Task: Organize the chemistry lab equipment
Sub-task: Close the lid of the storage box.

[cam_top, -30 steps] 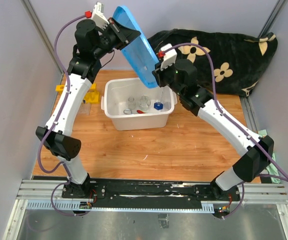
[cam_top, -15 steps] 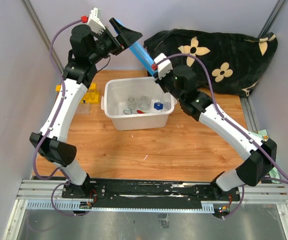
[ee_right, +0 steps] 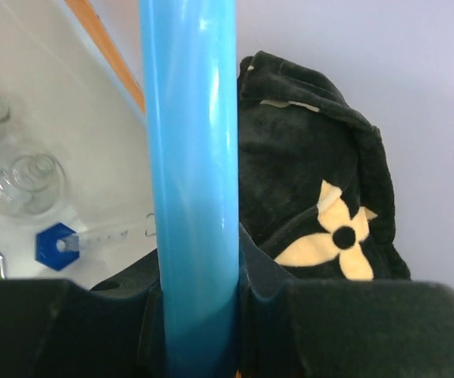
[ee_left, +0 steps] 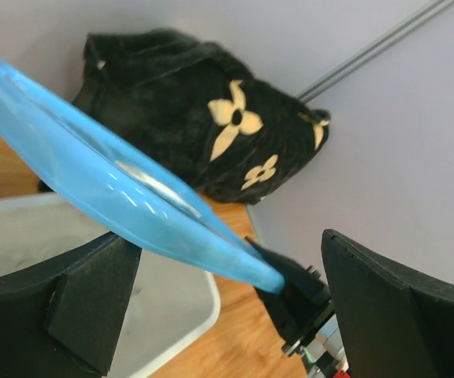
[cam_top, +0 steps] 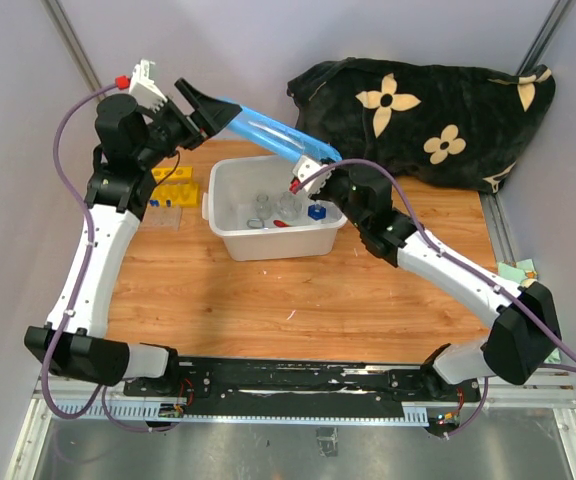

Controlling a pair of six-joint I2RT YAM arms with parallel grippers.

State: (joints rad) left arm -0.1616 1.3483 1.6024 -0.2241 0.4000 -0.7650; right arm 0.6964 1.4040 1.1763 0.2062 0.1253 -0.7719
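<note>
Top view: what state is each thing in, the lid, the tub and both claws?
Lid: off the bin, tilted, up in the air.
Bin: uncovered, glassware inside.
Left gripper: open, lid just beyond its fingers.
Right gripper: shut on the lid's edge.
Blanket: bunched up behind the bin.

The wooden worktop (cam_top: 368, 290) carries a white bin (cam_top: 278, 243) near the middle of its far edge. A yellow rack (cam_top: 178, 188) sits by the far left corner, with a small clear item (cam_top: 165, 217) just in front of it. A black flowered blanket (cam_top: 438, 110) fills the far right corner. A pale speck (cam_top: 291, 315) lies toward the near edge.
</note>
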